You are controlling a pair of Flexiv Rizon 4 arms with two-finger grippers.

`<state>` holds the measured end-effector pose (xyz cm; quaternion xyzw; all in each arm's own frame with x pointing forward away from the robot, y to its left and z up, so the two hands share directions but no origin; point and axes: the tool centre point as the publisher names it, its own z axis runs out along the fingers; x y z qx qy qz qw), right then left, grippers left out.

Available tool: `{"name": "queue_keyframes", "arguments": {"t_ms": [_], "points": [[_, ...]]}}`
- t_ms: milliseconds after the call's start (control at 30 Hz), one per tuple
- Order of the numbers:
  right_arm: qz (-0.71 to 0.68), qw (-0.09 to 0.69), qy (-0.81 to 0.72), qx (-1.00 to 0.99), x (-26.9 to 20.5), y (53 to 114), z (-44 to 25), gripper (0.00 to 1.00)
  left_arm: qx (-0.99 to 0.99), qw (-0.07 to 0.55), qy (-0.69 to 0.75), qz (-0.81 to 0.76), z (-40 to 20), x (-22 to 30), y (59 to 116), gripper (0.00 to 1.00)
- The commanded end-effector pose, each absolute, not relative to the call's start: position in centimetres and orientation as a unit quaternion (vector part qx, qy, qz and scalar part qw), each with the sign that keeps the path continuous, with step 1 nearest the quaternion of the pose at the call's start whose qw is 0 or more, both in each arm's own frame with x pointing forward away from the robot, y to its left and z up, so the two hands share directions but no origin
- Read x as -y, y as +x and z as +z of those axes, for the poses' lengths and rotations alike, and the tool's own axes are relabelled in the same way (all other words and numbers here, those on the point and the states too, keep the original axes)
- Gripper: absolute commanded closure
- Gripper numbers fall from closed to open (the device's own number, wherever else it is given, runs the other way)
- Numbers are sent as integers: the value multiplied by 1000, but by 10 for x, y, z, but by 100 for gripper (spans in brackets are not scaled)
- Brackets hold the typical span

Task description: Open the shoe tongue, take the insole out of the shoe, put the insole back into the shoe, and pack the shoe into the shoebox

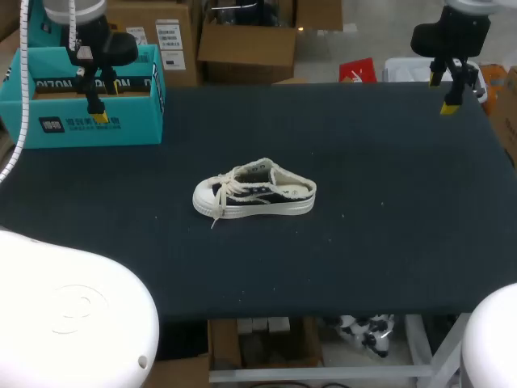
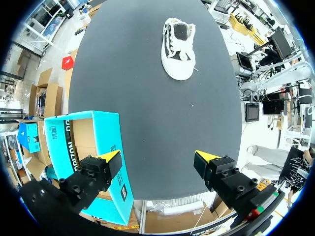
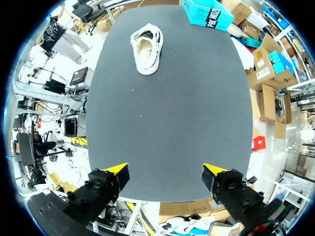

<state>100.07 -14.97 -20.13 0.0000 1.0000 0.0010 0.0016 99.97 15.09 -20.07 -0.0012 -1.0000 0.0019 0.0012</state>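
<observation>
A black-and-cream shoe (image 1: 254, 192) with cream laces lies on its sole in the middle of the dark table, toe towards the left. The open teal shoebox (image 1: 90, 97) stands at the table's back left corner. My left gripper (image 1: 94, 100) hangs open above the box's front wall; in its wrist view the left gripper (image 2: 159, 160) has the box (image 2: 91, 155) under one finger and the shoe (image 2: 179, 49) far ahead. My right gripper (image 1: 451, 89) hangs open high over the back right corner; from the right gripper (image 3: 165, 172) the shoe (image 3: 147, 48) lies far ahead, the box (image 3: 210, 14) beyond.
The dark table (image 1: 363, 242) stretches wide around the shoe, with bare surface on every side of it. Nothing else stands on it besides the box.
</observation>
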Motion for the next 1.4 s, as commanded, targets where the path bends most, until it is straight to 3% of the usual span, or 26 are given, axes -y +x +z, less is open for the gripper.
{"name": "queue_keyframes", "arguments": {"t_ms": [33,733,867,1067,1400], "points": [[0,0,0,-1000,150,1001,-200,0,1000,1,-1,1,-201,-150,1000,0],[0,0,0,-1000,150,1001,-200,0,1000,-5,8,20,-198,-136,995,0],[56,-3,7,-998,129,986,-214,0,997,-2,63,32,-195,-124,986,0],[139,0,14,-990,88,957,-237,0,979,56,194,34,-195,-109,969,0],[228,10,56,-972,36,932,-280,0,946,79,312,26,-210,-85,934,0]]}}
